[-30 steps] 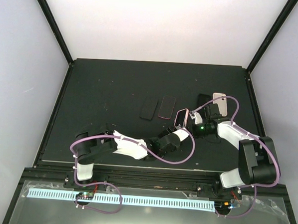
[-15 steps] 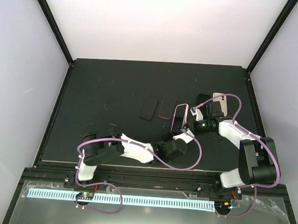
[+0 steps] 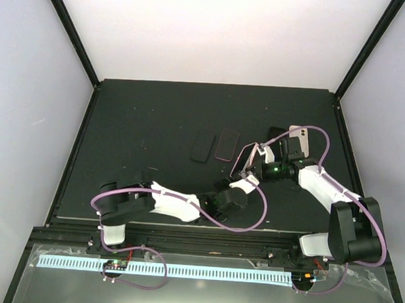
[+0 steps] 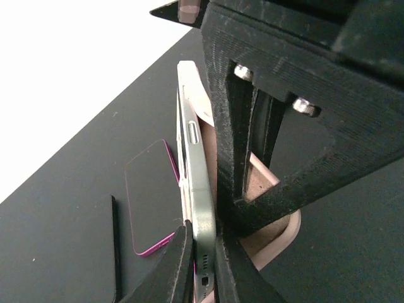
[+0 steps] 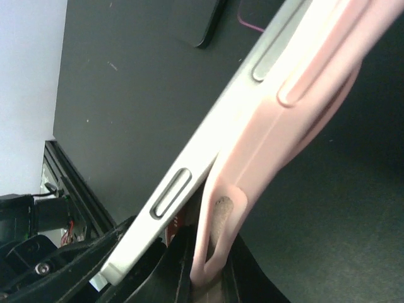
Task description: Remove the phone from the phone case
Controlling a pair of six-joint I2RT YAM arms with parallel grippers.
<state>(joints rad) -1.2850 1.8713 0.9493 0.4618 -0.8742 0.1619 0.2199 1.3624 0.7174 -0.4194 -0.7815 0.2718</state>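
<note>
Phone (image 4: 194,165), slim with a pale silver metal edge and long side buttons, is held on its edge above the matte black bench (image 3: 157,115), caught between my two sets of jaws. My left jaws are clamped on its lower end, one on each flat face, right beside the charging port.

A soft pink rubbery phone case (image 5: 297,95) hugs the back of the phone along the part farthest from my right jaws. Nearer those jaws the pink case bows away from the metal edge, leaving an open gap, and its corner hangs free as a loop. My right jaws are pressed together on that loose corner. They touch the pink case only, not the phone. From my left wrist the black frame of my right jaws fills the space just right of the phone, with the pink case bulging out beneath it.

Past my left jaws, to their left, a dark phone with a magenta rim (image 4: 151,196) lies flat on the bench. A plain black phone (image 4: 115,246) lies just beside it, farther left.

Seen from above, two more handsets lie on the far side of my right jaws. One is a black handset (image 3: 277,134) and the other a pale handset (image 3: 297,132), partly crossed by my purple cable (image 3: 319,147).
</note>
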